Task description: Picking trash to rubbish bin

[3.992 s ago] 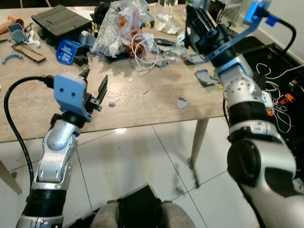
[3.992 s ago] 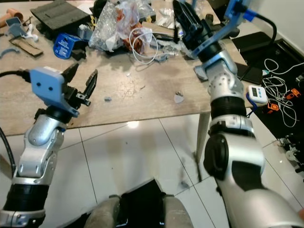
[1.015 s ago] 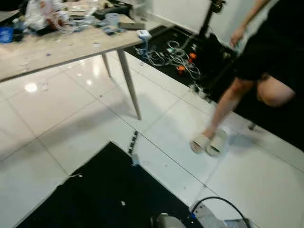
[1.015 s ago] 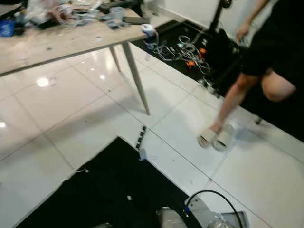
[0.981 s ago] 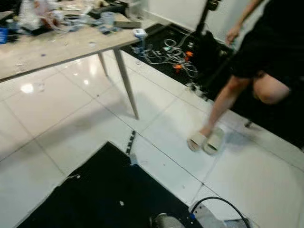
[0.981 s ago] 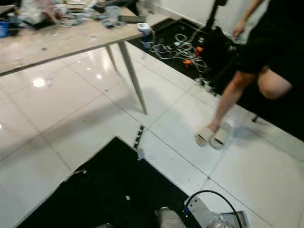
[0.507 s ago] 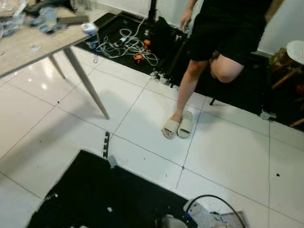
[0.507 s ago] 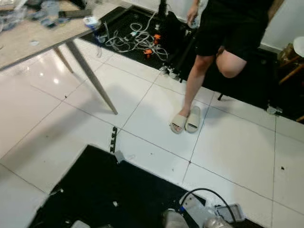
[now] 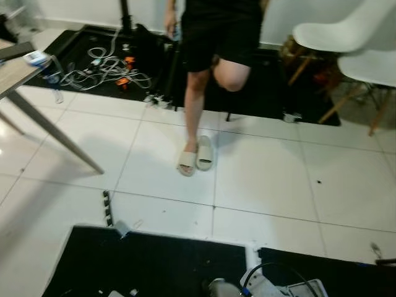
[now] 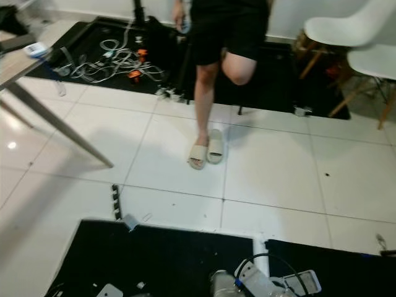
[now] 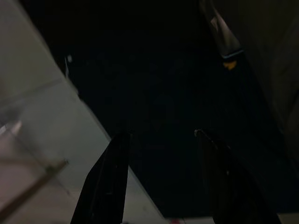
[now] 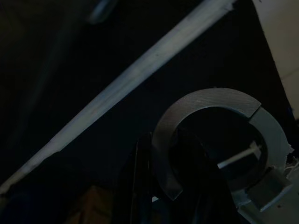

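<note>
In the right wrist view my right gripper (image 12: 166, 161) is shut on a grey ring-shaped plastic piece (image 12: 205, 100). The ring's rough grey arc passes between the two black fingers, and a paler segment (image 12: 271, 135) curves off to one side. Behind it is a dark surface crossed by a pale strip (image 12: 140, 70). My left gripper (image 11: 160, 135) is open with nothing between its fingers, hanging over the edge of a black mat (image 11: 163, 70) and white tile (image 11: 42, 121). A part of my arm with a black cable (image 10: 247, 278) shows at the bottom of the eye views.
A person (image 9: 213, 37) in black shorts and slippers (image 9: 195, 158) stands on the white tiles ahead. White chairs (image 9: 346, 34) are at the far right. The table corner (image 9: 18, 59) and its leg (image 9: 59, 139) are at the left, beside tangled cables (image 9: 102, 68). A black floor mat (image 9: 154, 263) lies close in front.
The whole view has swung right, away from the cluttered table. The table has slid to the left edge, and the person has come into the middle and the chairs into view at the far right. Both arms have dropped from over the table.
</note>
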Motion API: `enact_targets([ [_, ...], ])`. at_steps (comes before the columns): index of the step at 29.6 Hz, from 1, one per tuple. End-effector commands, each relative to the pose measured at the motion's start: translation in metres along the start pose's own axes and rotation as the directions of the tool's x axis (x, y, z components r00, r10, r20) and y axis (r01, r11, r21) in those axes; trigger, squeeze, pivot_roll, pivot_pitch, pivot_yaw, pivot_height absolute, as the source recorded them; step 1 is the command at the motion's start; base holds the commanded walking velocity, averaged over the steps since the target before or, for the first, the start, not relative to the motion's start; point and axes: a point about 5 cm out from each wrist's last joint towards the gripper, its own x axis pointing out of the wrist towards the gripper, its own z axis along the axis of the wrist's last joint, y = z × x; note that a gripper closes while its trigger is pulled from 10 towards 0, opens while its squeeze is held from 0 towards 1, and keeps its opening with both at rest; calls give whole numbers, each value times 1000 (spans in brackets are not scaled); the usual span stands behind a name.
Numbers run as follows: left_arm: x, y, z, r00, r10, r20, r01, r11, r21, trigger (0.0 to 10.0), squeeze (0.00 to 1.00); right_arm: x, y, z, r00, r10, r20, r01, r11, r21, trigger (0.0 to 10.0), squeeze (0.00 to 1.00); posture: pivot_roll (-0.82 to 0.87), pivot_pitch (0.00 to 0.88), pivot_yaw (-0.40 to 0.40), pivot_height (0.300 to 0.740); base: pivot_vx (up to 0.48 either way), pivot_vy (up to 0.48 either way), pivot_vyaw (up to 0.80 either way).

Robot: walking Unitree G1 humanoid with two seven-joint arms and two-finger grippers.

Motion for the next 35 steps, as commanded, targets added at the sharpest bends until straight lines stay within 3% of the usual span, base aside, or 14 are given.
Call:
enact_targets([
  [1, 1, -23, 19, 994, -86, 67, 85, 996, 11, 10000, 0, 1, 8, -4, 1000, 19, -14, -19, 1000, -9, 10000, 0, 59, 149, -57, 740, 0, 0, -800],
  [5, 1, -21, 30, 993, -87, 86, 87, 996, 8, 10000, 0, 1, 8, 0, 1000, 21, -10, -21, 1000, -23, 10000, 0, 59, 149, -57, 740, 0, 0, -800],
  [15, 1, -22, 21, 994, -72, 84, 72, 997, 5, 10000, 0, 2, 8, 4, 1000, 22, -6, -22, 999, -34, 10000, 0, 59, 153, -61, 740, 0, 0, -800],
  [17, 1, -15, 24, 994, -16, 106, 29, 992, -120, 10000, 0, 2, 8, 5, 1000, 21, -4, -21, 999, -28, 10000, 0, 58, 155, -56, 740, 0, 0, -800],
  [18, 1, -15, 24, 994, -16, 106, 29, 992, -120, 10000, 0, 2, 8, 5, 1000, 21, -4, -21, 999, -28, 10000, 0, 58, 155, -56, 740, 0, 0, -800],
  [19, 0, 0, 24, 991, 80, 104, -40, 938, -343, 10000, 0, 1, 7, 6, 1000, 19, -3, -19, 999, -25, 10000, 0, 58, 155, -56, 740, 0, 0, -800],
  [20, -1, 23, 19, 977, 204, 60, -116, 746, -656, 10000, 0, 1, 7, 6, 1000, 17, -2, -17, 1000, -22, 10000, 0, 63, 157, -61, 740, 0, 0, -800],
  [22, -3, 36, 10, 968, 252, 17, -143, 601, -787, 10000, 0, 1, 6, 6, 1000, 17, -4, -17, 1000, -26, 10000, 0, 63, 157, -61, 740, 0, 0, -800],
  [23, -3, 36, 10, 968, 252, 17, -143, 601, -787, 10000, 0, 1, 6, 6, 1000, 17, -4, -17, 1000, -26, 10000, 0, 63, 157, -61, 740, 0, 0, -800],
  [24, -4, 40, 4, 966, 257, -6, -152, 549, -822, 10000, 0, 1, 4, 4, 1000, 16, -7, -16, 1000, -25, 10000, 0, 63, 157, -61, 740, 0, 0, -800],
  [26, -5, 42, -5, 968, 247, -40, -161, 492, -856, 10000, 0, 1, 3, 3, 1000, 13, -9, -13, 1000, -24, 10000, 0, 63, 157, -61, 740, 0, 0, -800],
  [27, -5, 42, -5, 968, 247, -40, -161, 492, -856, 10000, 0, 1, 3, 3, 1000, 13, -9, -13, 1000, -24, 10000, 0, 63, 157, -61, 740, 0, 0, -800],
  [29, -4, 39, -11, 971, 227, -68, -160, 415, -896, 10000, 0, 0, 1, 3, 1000, 8, -7, -9, 1000, -20, 10000, 0, 63, 157, -61, 740, 0, 0, -800],
  [35, -2, 11, -15, 987, 135, -90, -138, 405, -904, 10000, 0, 0, 1, 2, 1000, 11, -8, -12, 1000, -25, 10000, 0, 68, 159, -57, 740, 0, 0, -800],
])
